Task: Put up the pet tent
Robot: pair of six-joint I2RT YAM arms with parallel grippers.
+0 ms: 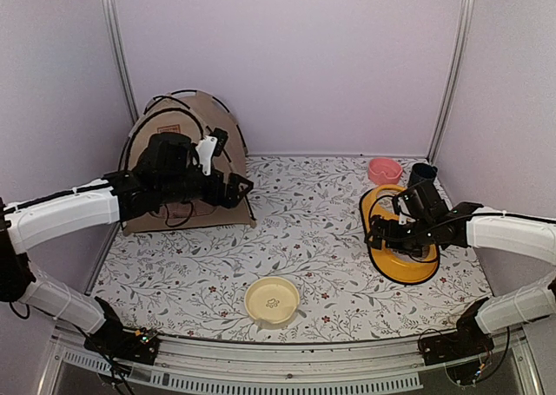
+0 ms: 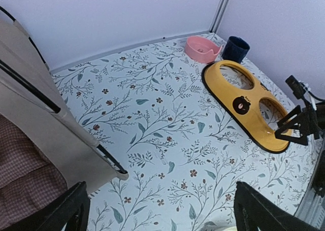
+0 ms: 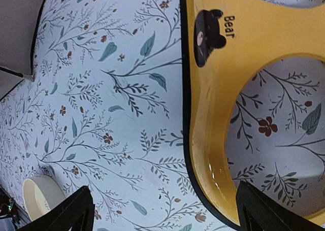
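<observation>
The pet tent [image 1: 187, 130], a tan dome with thin black poles, stands upright at the back left; its right front corner [image 2: 61, 134] fills the left of the left wrist view. A checked cushion [image 2: 25, 185] lies inside it. My left gripper [image 1: 236, 187] hovers just right of the tent front, open, with nothing between its fingers [image 2: 68, 210]. My right gripper [image 1: 382, 233] is open above the near-left rim of the yellow feeder tray [image 1: 407, 269], empty. In the right wrist view the tray [image 3: 213, 89] lies under the right finger [image 3: 269, 210].
A cream bowl [image 1: 272, 299] sits near the front middle. A pink bowl [image 1: 384, 169] and a dark blue cup [image 1: 423, 173] stand at the back right behind the tray. White walls with metal posts close in the floral mat [image 1: 295, 230].
</observation>
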